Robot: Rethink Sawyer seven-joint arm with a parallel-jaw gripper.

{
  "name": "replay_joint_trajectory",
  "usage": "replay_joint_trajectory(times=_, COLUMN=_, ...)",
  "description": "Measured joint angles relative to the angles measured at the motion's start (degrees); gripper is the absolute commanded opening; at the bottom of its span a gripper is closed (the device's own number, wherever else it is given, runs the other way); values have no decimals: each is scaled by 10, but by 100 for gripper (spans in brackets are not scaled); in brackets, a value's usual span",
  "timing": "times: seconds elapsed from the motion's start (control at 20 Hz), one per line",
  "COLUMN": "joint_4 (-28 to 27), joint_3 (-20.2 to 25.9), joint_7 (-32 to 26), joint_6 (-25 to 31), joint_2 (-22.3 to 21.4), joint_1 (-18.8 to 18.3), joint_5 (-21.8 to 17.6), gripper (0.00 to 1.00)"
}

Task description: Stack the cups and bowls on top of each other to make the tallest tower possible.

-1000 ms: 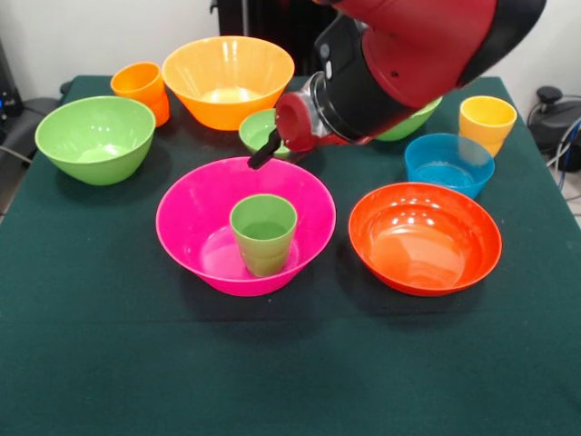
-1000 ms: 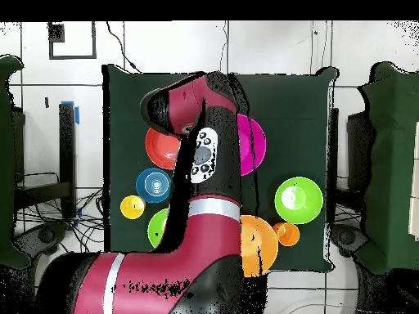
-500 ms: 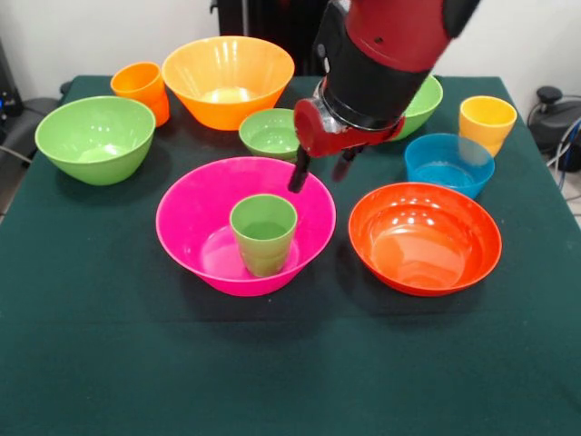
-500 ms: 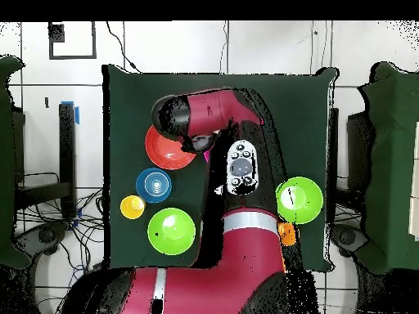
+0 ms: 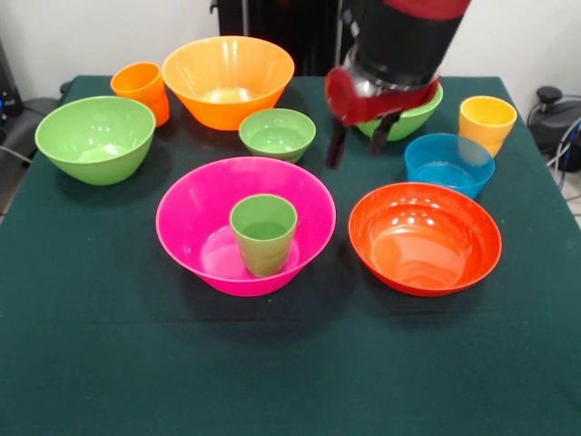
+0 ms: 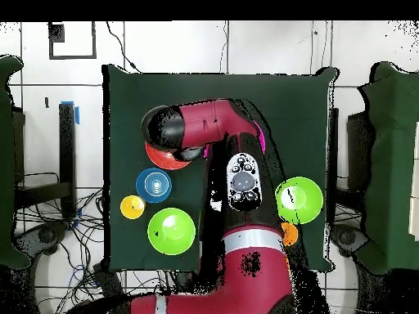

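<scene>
Green cup (image 5: 263, 232) upright in pink bowl (image 5: 195, 211); gripper (image 5: 357, 141) empty, fingers spread, betw small green bowl (image 5: 277, 133) & blue bowl (image 5: 449, 163). Centre over next rim, descend straight.

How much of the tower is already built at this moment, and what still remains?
Done: only the green cup stands upright inside the pink bowl. In hand: nothing; the pincer hangs open and empty beside the blue bowl. Left: the other bowls and the yellow cup and orange cup stand apart, unstacked.

Green-clothed table (image 5: 109, 363), bowls (image 5: 424, 236), cups (image 5: 487, 123) resting on it
</scene>
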Motion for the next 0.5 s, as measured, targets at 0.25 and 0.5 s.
replay_joint_trajectory(times=0.25, joint_4=27, joint_3=6, joint_7=0, joint_6=11, joint_2=-36, joint_1=6, joint_5=7, gripper=100)
replay_joint_trajectory(times=0.5, joint_4=63, joint_3=7, joint_7=0, joint_6=11, joint_2=-61, joint_1=6, joint_5=17, gripper=100)
